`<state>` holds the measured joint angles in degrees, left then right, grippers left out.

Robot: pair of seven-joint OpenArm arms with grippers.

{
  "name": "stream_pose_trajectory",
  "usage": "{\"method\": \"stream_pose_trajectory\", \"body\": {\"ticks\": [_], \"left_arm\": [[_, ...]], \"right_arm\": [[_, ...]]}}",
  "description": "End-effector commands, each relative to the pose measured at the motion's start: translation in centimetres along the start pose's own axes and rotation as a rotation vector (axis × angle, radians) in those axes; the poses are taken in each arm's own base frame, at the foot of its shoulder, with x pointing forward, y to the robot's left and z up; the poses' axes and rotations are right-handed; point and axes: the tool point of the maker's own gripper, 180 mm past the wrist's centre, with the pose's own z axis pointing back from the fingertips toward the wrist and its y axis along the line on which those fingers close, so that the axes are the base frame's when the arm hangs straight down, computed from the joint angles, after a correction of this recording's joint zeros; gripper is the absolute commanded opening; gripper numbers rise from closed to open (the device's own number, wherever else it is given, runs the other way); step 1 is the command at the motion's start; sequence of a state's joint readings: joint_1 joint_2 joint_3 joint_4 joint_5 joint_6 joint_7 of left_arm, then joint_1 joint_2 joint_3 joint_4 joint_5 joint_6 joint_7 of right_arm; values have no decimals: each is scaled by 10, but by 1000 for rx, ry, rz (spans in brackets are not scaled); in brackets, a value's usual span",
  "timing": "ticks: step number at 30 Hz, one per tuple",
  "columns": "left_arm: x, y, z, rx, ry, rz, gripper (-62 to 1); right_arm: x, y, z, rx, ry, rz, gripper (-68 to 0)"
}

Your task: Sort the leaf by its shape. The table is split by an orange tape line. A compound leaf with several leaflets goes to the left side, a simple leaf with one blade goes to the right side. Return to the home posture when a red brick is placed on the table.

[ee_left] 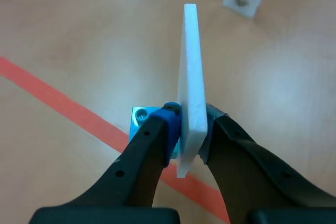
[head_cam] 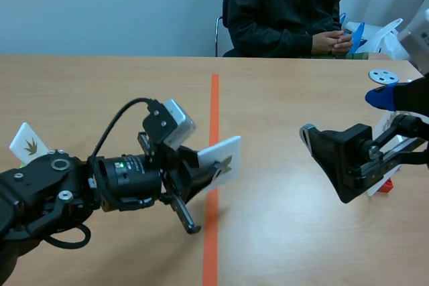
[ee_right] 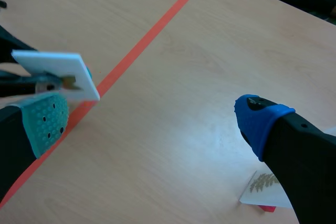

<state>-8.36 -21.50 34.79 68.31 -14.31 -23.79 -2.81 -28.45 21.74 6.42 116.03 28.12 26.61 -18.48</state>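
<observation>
The leaf print on the white square card (head_cam: pixel 224 155) is partly covered by the left gripper (ee_left: pixel 191 129). At the right, another white leaf card (ee_right: pixel 265 187) sits mostly hidden behind the right gripper (head_cam: pixel 344 115). The seated person (head_cam: pixel 281 5) is cut off above the shoulders.

Left pincer (ee_left: pixel 191 124) holds a leaf card (head_cam: pixel 220 161) on edge above the tape line (head_cam: pixel 213 98) at mid-table (head_cam: pixel 100 85). A second card (head_cam: pixel 28 144) lies far left, just beyond the left arm. Right of the line hangs the right pincer (ee_right: pixel 152 119), with a third card (ee_right: pixel 265 187) beside it. A person (head_cam: pixel 285 5) sits across.
</observation>
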Motion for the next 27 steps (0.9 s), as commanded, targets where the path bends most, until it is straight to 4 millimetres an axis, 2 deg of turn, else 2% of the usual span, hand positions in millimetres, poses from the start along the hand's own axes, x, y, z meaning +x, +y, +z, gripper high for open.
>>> {"method": "stream_pose_trajectory", "body": {"ticks": [1,6,13,21,27], "left_arm": [[7,7,9,36,-21,6,-569],[18,31,38,159,-62,87,-569],[23,66,95,350,-122,175,-569],[6,95,159,543,-122,247,-569],[-4,114,194,691,-135,299,-569]], "right_arm": [[7,-7,1,-16,-26,9,4],[8,-7,1,-16,-26,9,4],[8,-7,1,-16,-26,9,4],[8,-7,1,-16,-27,9,4],[8,-7,1,-16,-26,9,4]]}}
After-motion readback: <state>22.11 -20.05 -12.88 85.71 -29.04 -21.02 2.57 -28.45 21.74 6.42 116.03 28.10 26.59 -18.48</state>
